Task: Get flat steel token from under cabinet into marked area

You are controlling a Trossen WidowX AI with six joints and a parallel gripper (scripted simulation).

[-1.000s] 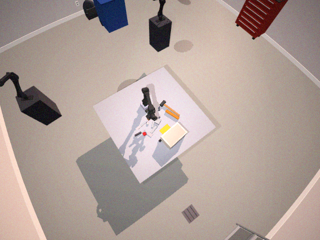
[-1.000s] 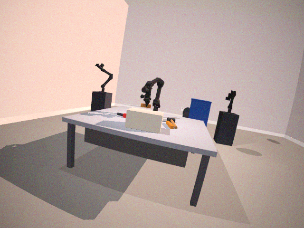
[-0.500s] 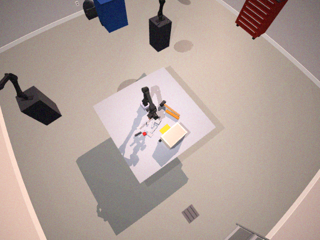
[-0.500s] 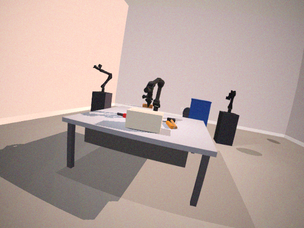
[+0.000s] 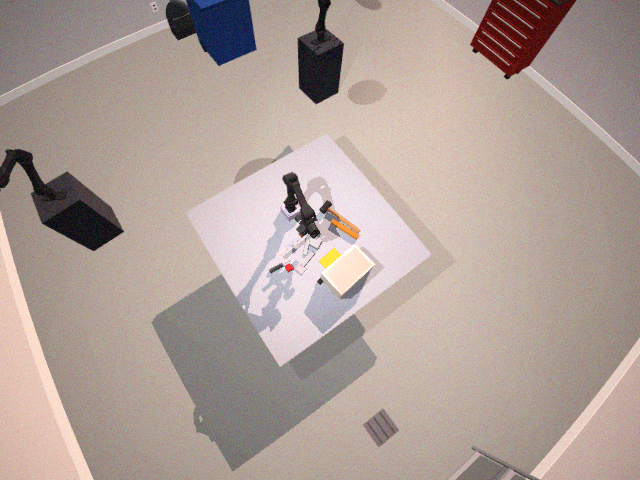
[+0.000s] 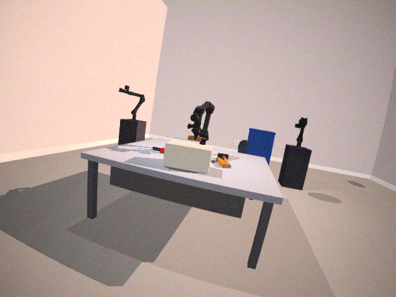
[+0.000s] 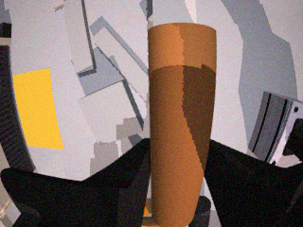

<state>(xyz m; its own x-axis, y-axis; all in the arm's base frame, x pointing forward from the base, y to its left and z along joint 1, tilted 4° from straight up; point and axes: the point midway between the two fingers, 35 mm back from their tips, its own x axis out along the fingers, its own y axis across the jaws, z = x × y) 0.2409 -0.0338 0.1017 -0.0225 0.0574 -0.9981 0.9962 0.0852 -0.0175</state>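
My gripper (image 5: 306, 233) (image 6: 195, 137) (image 7: 180, 151) is shut on the orange handle (image 7: 177, 104) (image 6: 191, 137) of a tool, held above the table. A thin pale rod seems to run from it in the exterior view. The cream cabinet (image 5: 347, 271) (image 6: 187, 157) stands away from the gripper; a dark ribbed strip (image 7: 14, 113), apparently its vented front, shows at the wrist view's left edge. The yellow marked area (image 5: 329, 257) (image 7: 38, 109) lies in front of the cabinet. The steel token cannot be made out in any view.
A dark-headed hammer (image 5: 325, 207) (image 6: 223, 155) and another orange-handled item (image 5: 344, 228) (image 6: 221, 162) lie beside the arm. Several pale flat pieces (image 7: 106, 106) lie below the gripper. A red block (image 5: 288, 267) (image 6: 162, 150) adjoins a dark handle (image 5: 276, 268). A small black object (image 5: 320, 281) is beside the cabinet.
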